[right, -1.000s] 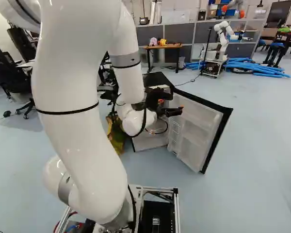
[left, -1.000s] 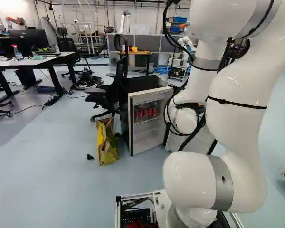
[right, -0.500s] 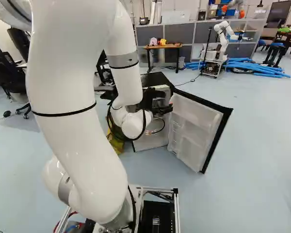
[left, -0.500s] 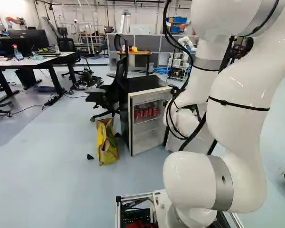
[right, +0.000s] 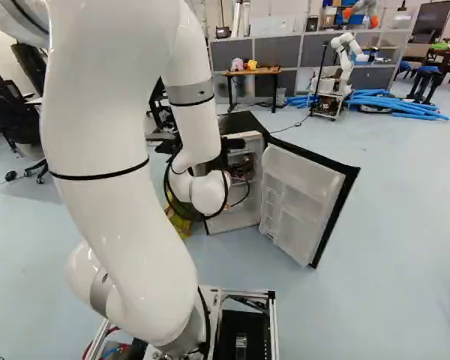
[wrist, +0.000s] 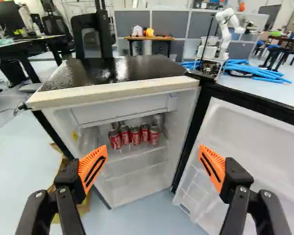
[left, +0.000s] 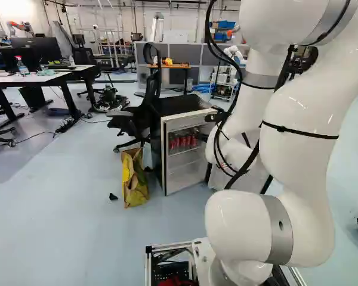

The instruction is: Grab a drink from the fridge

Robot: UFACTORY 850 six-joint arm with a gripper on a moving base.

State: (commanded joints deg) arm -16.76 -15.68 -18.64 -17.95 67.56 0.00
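Clock set to the wrist view, 12 being dead ahead of the gripper. Arm [left: 301, 128] reaches out toward the fridge. Gripper [wrist: 153, 155] is wide, orange pads well apart, holding nothing. Door [wrist: 257, 139] hangs wide open at 2 o'clock, ahead and beside the right finger. Bag [left: 133, 182] is on the floor at 10 o'clock, beside the fridge [wrist: 117, 92].

Fridge faces the gripper at 12. Cans [wrist: 135, 135], red, stand upright in a row of five on the upper shelf [wrist: 142, 153], between 11 and 12 (something more behind them, too dim to name). None is gripped.

Step in hand, as I judge it: lining up for the reach in; door part looks done, the pick isn't. Next move calls for a straight push in, slightly toward 11, level with the cans, then narrowing around one. Cans sit close together, so wide fingers could knock neighbours; an end can looks easier. Watch the side wall too.

Farther: chair [wrist: 92, 34] at 11, desk [wrist: 24, 47] at 10, table [wrist: 149, 37] at 12, another robot [wrist: 225, 24] at 1.
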